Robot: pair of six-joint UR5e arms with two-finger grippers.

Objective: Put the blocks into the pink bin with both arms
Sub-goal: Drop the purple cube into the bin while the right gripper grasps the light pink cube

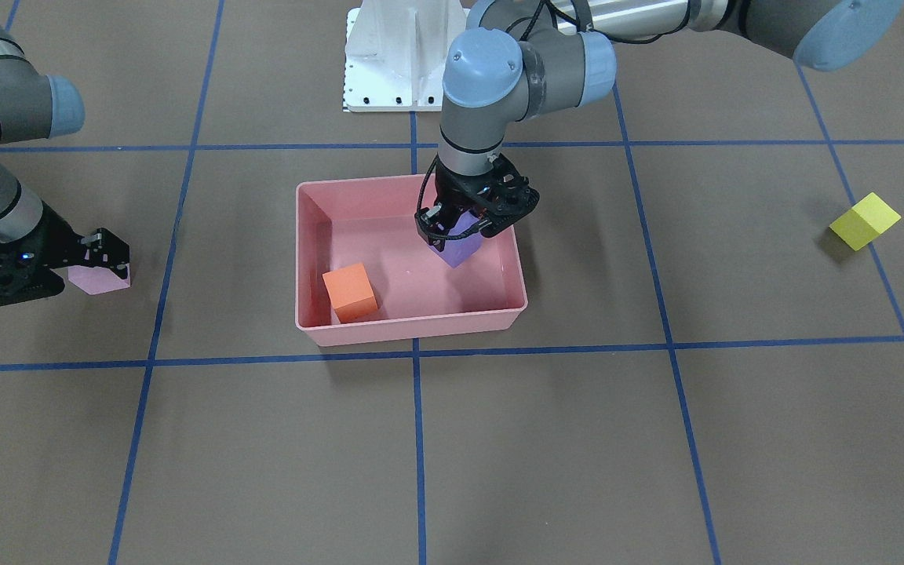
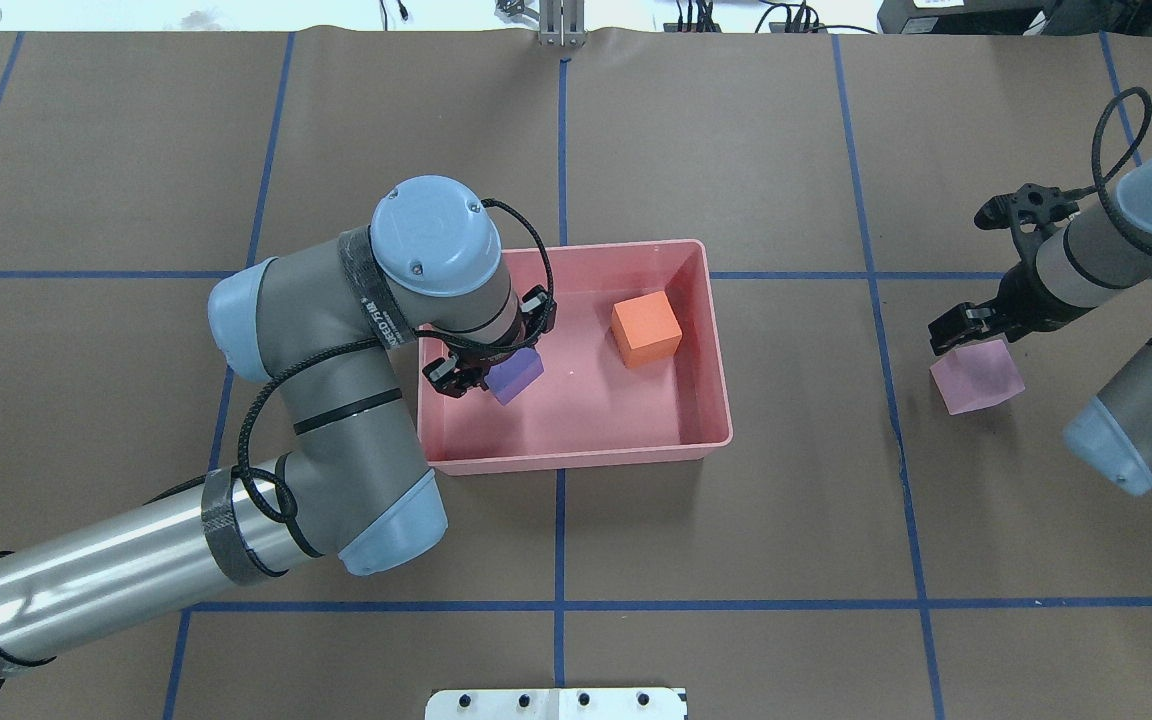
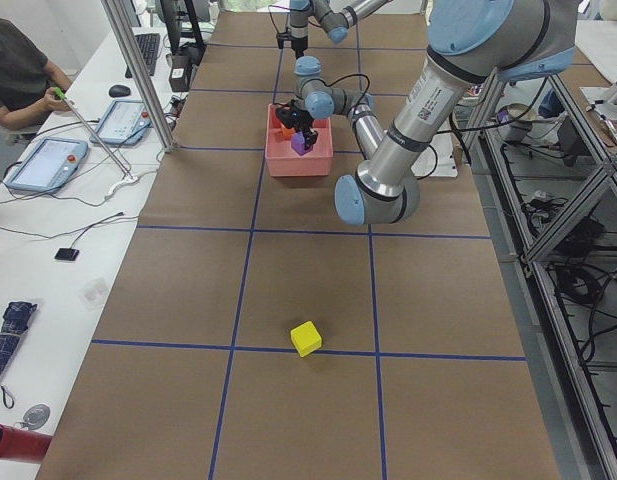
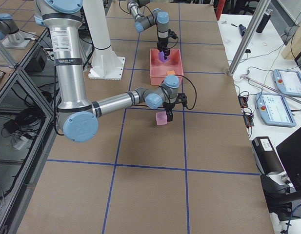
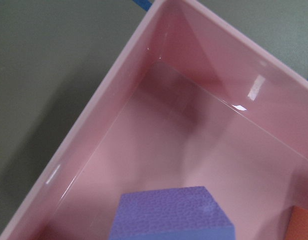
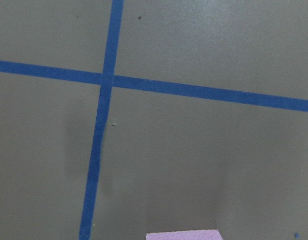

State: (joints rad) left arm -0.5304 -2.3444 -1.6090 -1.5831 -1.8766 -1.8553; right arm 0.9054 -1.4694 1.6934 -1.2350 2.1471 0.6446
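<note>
The pink bin (image 1: 413, 329) (image 2: 576, 460) stands mid-table with the orange cube (image 1: 350, 292) (image 2: 646, 330) lying in it. My left gripper (image 1: 456, 231) (image 2: 496, 375) is inside the bin, shut on the purple cube (image 1: 458, 247) (image 2: 518, 375), which it holds tilted just above the floor. That cube and the bin's rim (image 5: 94, 130) fill the left wrist view. My right gripper (image 1: 95, 267) (image 2: 976, 340) hovers low over the light pink cube (image 1: 99, 278) (image 2: 976, 378), which rests on the table. Its fingers look open. The yellow cube (image 1: 864, 221) (image 3: 306, 338) lies alone far out on my left side.
The white pedestal (image 1: 401, 55) stands at the table's edge behind the bin. Blue tape lines (image 1: 417, 447) cross the brown table. An operator (image 3: 18, 75) sits at a side desk with tablets.
</note>
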